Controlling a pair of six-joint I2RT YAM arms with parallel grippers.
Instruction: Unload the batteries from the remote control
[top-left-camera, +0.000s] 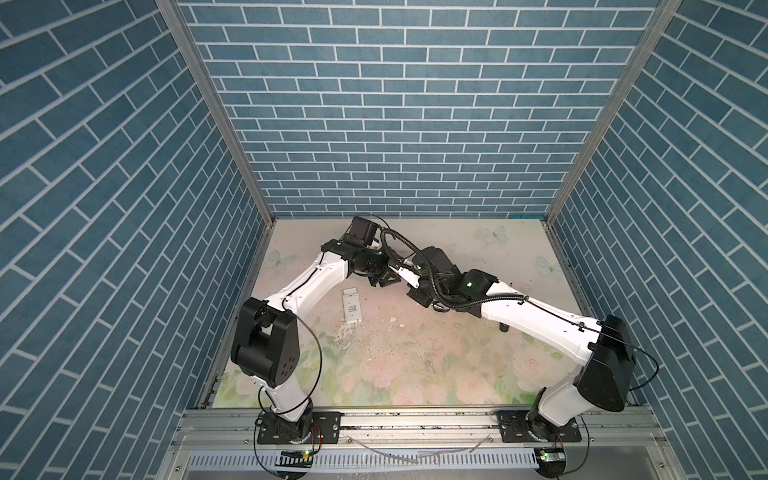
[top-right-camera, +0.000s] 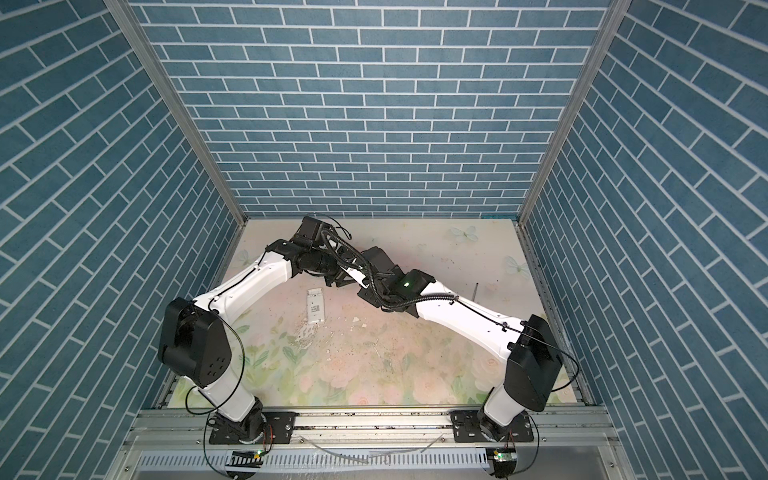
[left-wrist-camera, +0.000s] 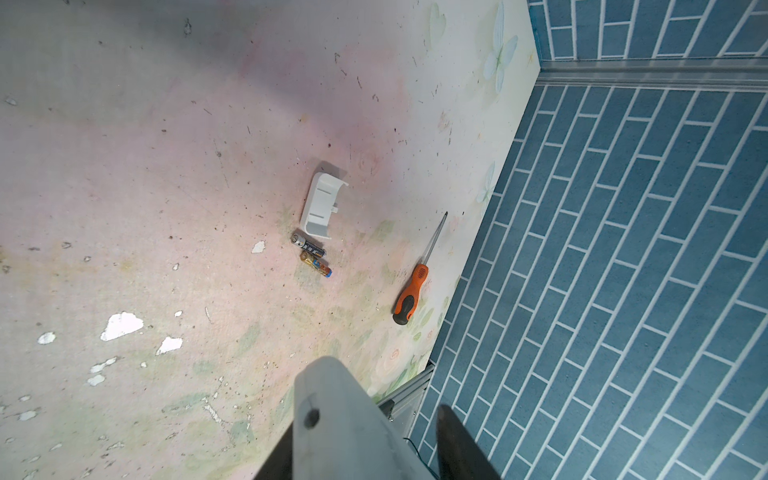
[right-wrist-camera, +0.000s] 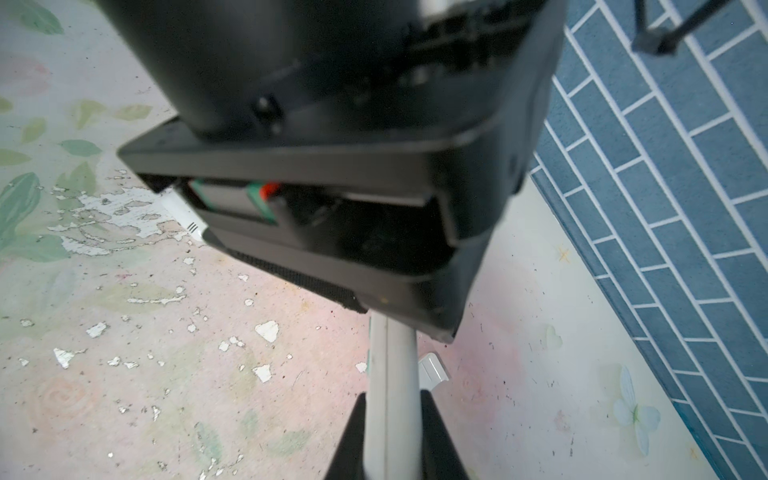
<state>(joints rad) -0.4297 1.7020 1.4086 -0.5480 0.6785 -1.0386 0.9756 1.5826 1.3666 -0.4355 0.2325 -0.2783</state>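
The table (left-wrist-camera: 166, 166) has a matt floral printed skin, scuffed and flaked white in patches; the batteries (left-wrist-camera: 308, 246) shine with glossy metallic wrap, the cover (left-wrist-camera: 322, 205) is smooth white plastic, and the screwdriver (left-wrist-camera: 411, 293) has a matt orange-black handle and metal shaft.

My left arm (top-right-camera: 249, 284) and right arm (top-right-camera: 469, 318) meet near the back of the worktop (top-right-camera: 415, 374). 1 white remote (top-right-camera: 316, 306) lies flat in front of them.

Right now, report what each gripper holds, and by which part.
Right gripper: a long white thing, held between the fingertips; left gripper: nothing held yet. The left gripper has jaws apart, the white thing between; the right gripper is closed on it, tips hidden behind the left gripper.
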